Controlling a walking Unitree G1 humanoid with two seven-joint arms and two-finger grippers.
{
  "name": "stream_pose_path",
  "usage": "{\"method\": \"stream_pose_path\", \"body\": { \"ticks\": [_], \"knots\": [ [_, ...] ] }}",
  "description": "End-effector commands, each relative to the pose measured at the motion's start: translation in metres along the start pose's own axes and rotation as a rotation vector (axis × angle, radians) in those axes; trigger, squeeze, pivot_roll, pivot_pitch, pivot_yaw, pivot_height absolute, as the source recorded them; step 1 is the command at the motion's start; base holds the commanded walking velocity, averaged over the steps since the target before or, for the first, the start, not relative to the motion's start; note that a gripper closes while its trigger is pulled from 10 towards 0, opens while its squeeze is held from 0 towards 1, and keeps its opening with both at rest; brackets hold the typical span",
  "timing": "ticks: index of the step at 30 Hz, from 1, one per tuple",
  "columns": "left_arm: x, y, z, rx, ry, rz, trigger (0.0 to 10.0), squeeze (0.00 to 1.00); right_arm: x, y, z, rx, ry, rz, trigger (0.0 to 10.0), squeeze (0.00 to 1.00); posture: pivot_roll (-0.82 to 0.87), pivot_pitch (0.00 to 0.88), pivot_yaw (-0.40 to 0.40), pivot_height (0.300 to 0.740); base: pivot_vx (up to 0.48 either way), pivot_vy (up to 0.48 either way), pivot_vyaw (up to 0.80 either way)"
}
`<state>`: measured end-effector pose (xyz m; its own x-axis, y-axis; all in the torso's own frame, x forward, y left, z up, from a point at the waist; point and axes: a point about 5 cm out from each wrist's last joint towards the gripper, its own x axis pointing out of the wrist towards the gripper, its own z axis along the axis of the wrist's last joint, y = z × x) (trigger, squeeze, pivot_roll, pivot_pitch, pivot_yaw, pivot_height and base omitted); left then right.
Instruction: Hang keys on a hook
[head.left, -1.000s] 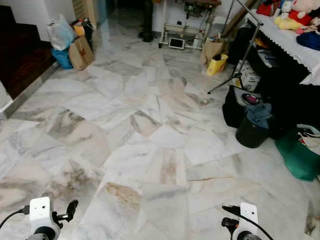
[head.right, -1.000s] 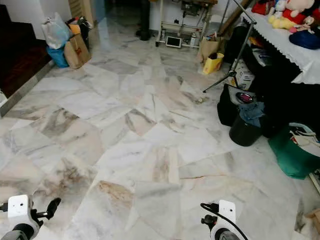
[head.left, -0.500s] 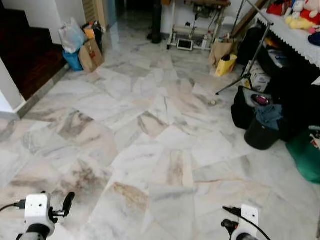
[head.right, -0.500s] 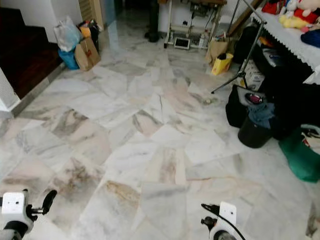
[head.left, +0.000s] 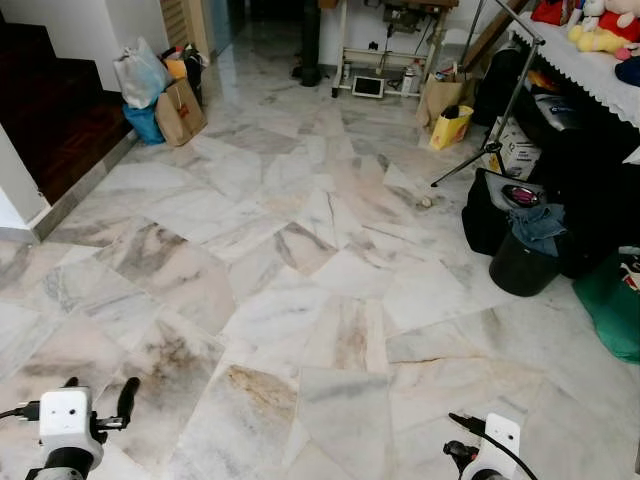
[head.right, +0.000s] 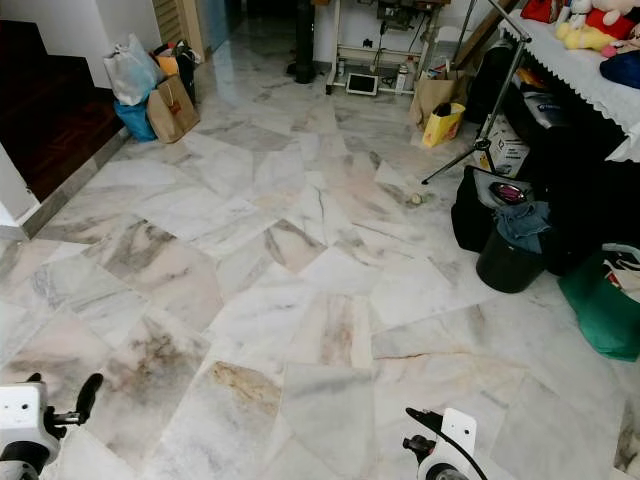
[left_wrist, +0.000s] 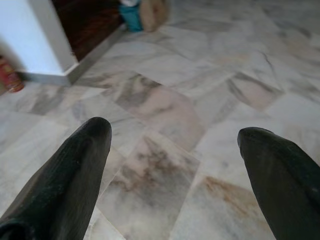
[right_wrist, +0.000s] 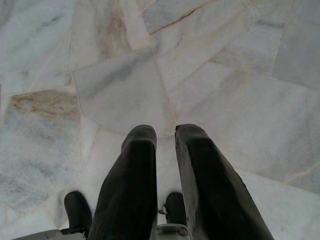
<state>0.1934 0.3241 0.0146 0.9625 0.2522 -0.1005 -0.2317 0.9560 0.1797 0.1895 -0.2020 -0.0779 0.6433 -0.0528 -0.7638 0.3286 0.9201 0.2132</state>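
No keys and no hook can be made out. I am standing on a marble floor (head.left: 300, 260). In the left wrist view my left gripper (left_wrist: 175, 135) is open, its two black fingers (left_wrist: 80, 165) far apart over bare tiles with nothing between them. In the right wrist view my right gripper (right_wrist: 166, 131) points down at the floor with its fingers (right_wrist: 132, 170) pressed nearly together, and nothing shows between them. Both wrists hang low at the bottom of the eye views, the left wrist (head.left: 65, 430) and the right wrist (head.left: 495, 450).
A white wall corner (head.left: 15, 190) and a dark wooden step (head.left: 55, 110) lie at the left. Bags (head.left: 160, 90) stand at the back left. On the right are a black bucket (head.left: 525, 265), a green bag (head.left: 615, 310), a tripod (head.left: 490, 130) and a cloth-covered table (head.left: 590, 60).
The camera has shifted as I walk: the white wall corner has come into view at the left and the right-side clutter sits further right. Both arms stay low.
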Motion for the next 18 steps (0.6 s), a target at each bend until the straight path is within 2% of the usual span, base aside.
{"method": "stream_pose_path", "body": {
  "ticks": [1, 2, 3, 4, 5, 6, 7, 8, 10, 12, 13, 14, 15, 16, 17, 18],
  "knots": [
    [0.015, -0.027, 0.021, -0.010, -0.146, 0.002, 10.0, 0.00, 0.000, -0.005, 0.002, 0.017, -0.010, -0.017, 10.0, 0.00, 0.12, 0.000, -0.076, 0.740, 0.000, 0.000, 0.00],
    [0.025, -0.048, 0.042, -0.007, -0.254, -0.018, 10.0, 0.00, 0.000, -0.005, 0.003, 0.019, -0.011, -0.018, 10.0, 0.00, 0.12, 0.000, -0.076, 0.740, 0.000, 0.000, 0.00],
    [0.036, -0.084, 0.081, -0.032, -0.413, -0.052, 10.0, 0.00, 0.000, -0.005, 0.003, 0.024, -0.014, -0.020, 10.0, 0.00, 0.12, 0.000, -0.076, 0.740, 0.000, 0.000, 0.00],
    [0.036, -0.084, 0.081, -0.032, -0.413, -0.052, 10.0, 0.00, 0.000, -0.005, 0.003, 0.024, -0.014, -0.020, 10.0, 0.00, 0.12, 0.000, -0.076, 0.740, 0.000, 0.000, 0.00],
    [0.049, -0.089, 0.111, -0.043, -0.506, -0.079, 10.0, 0.00, 0.000, -0.005, 0.004, 0.028, -0.019, -0.021, 10.0, 0.00, 0.12, 0.000, -0.074, 0.740, 0.000, 0.000, 0.00],
    [0.049, -0.089, 0.111, -0.043, -0.506, -0.079, 10.0, 0.00, 0.000, -0.005, 0.004, 0.028, -0.019, -0.021, 10.0, 0.00, 0.12, 0.000, -0.074, 0.740, 0.000, 0.000, 0.00],
    [0.061, -0.090, 0.147, -0.038, -0.608, -0.108, 10.0, 0.00, 0.000, -0.005, 0.004, 0.034, -0.023, -0.022, 10.0, 0.00, 0.12, 0.000, -0.071, 0.740, 0.000, 0.000, 0.00],
    [0.063, -0.093, 0.158, -0.030, -0.641, -0.125, 10.0, 0.00, 0.000, -0.005, 0.004, 0.035, -0.025, -0.023, 10.0, 0.00, 0.12, 0.000, -0.071, 0.740, 0.000, 0.000, 0.00],
    [0.063, -0.099, 0.168, -0.012, -0.670, -0.150, 10.0, 0.00, 0.000, -0.005, 0.005, 0.037, -0.026, -0.024, 10.0, 0.00, 0.11, 0.000, -0.070, 0.740, 0.000, 0.000, 0.00],
    [0.064, -0.105, 0.170, -0.024, -0.660, -0.175, 10.0, 0.00, 0.000, -0.006, 0.004, 0.042, -0.027, -0.028, 10.0, 0.00, 0.11, 0.000, -0.071, 0.740, 0.000, 0.000, 0.00],
    [0.065, -0.106, 0.161, -0.053, -0.592, -0.166, 10.0, 0.00, -0.001, -0.006, 0.003, 0.044, -0.025, -0.032, 10.0, 0.00, 0.11, 0.000, -0.073, 0.740, 0.000, 0.000, 0.00],
    [0.065, -0.106, 0.161, -0.053, -0.592, -0.166, 10.0, 0.00, -0.001, -0.006, 0.003, 0.044, -0.025, -0.032, 10.0, 0.00, 0.11, 0.000, -0.073, 0.740, 0.000, 0.000, 0.00],
    [0.065, -0.104, 0.146, -0.047, -0.483, -0.130, 10.0, 0.00, -0.001, -0.006, 0.003, 0.045, -0.024, -0.034, 10.0, 0.00, 0.11, 0.000, -0.072, 0.740, 0.000, 0.000, 0.00],
    [0.069, -0.099, 0.111, -0.084, -0.278, -0.090, 10.0, 0.00, -0.001, -0.007, 0.003, 0.045, -0.021, -0.038, 10.0, 0.00, 0.12, 0.000, -0.075, 0.740, 0.000, 0.000, 0.00],
    [0.069, -0.099, 0.111, -0.084, -0.278, -0.090, 10.0, 0.00, -0.001, -0.007, 0.003, 0.045, -0.021, -0.038, 10.0, 0.00, 0.12, 0.000, -0.075, 0.740, 0.000, 0.000, 0.00],
    [0.070, -0.098, 0.099, -0.103, -0.207, -0.079, 10.0, 0.00, -0.001, -0.007, 0.003, 0.045, -0.021, -0.039, 10.0, 0.00, 0.12, 0.000, -0.075, 0.740, 0.000, 0.000, 0.00]
  ]
}}
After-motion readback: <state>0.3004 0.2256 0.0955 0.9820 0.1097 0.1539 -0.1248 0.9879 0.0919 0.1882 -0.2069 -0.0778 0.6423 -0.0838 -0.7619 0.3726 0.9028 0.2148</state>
